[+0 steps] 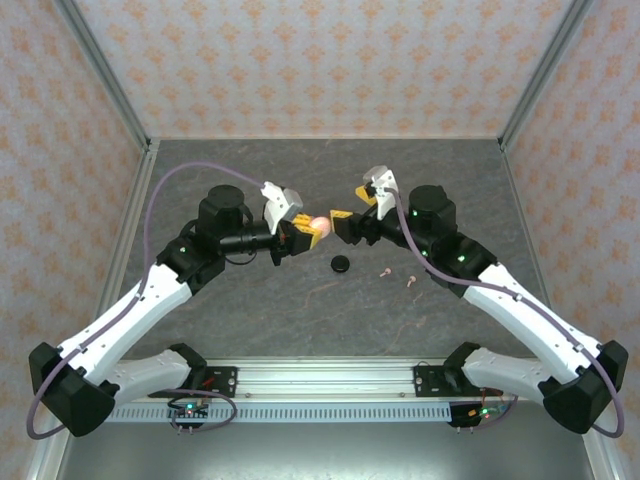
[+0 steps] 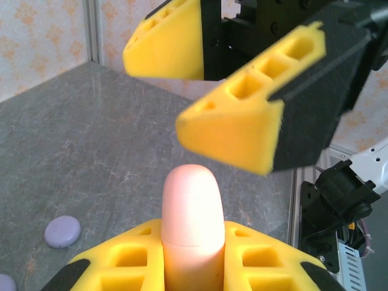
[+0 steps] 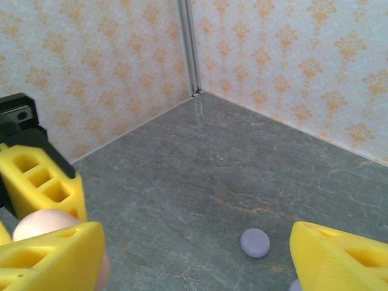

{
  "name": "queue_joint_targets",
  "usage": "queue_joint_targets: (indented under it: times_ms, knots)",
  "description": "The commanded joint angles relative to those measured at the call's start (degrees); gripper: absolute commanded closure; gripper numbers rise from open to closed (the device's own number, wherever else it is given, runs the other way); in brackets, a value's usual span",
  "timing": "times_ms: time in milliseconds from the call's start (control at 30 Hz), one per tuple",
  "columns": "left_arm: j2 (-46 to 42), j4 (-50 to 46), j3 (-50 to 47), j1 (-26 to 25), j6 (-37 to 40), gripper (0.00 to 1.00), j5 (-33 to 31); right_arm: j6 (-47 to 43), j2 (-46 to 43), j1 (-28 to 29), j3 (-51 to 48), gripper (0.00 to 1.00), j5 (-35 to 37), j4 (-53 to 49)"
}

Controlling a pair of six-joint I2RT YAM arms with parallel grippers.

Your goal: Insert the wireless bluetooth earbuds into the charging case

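Left gripper [image 1: 303, 236] is raised over mid-table, jaws drawn narrow and clamped on the pale pink charging case [image 1: 318, 228]. The case pokes out past the fingertips toward the right. In the left wrist view it stands rounded end up between the yellow fingers [image 2: 115, 260], with a seam line low across it.

Right gripper [image 1: 344, 219] faces the left one from just right of the case, jaws spread wide and holding nothing. In the left wrist view its two yellow fingers [image 2: 233, 127] hang over the case's rounded tip, a clear gap between them and the case.

Two pale pink earbuds [image 1: 384, 273] lie loose on the grey table [image 1: 250, 180], nearer and to the right of both grippers and apart from the fingers. They sit just left of the right arm's forearm; the second bud lies slightly nearer and further right than the first.

A black puck [image 1: 341, 264] sits on the table left of the buds, nearer than the held case. A lilac puck [image 2: 62, 231] rests on the table too.
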Motion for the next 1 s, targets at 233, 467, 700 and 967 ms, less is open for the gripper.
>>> queue_joint_targets:
  times_ms: [233, 467, 700, 967]
  knots:
    - [-3.09, 5.49, -3.37, -0.91, 2.82, 1.0, -2.27, -0.2, -3.71, -0.29, 0.79, 0.19, -6.62, -5.56]
    - [-3.61, 4.24, -2.94, -1.67, 6.05, 1.0, -2.42, -10.14, -3.24, -0.29, 1.06, 0.35, -18.77, -10.04]
    - [-5.4, -2.91, -1.62, -2.31, 16.73, 1.0, -1.8, -23.54, 2.68, -0.27, 11.15, 0.48, -24.06, -25.91]
    - [-6.19, -1.75, -2.37, -2.75, 20.2, 1.0, -1.26, -24.85, 7.51, -0.21, 14.97, 0.53, -30.91, -27.68]
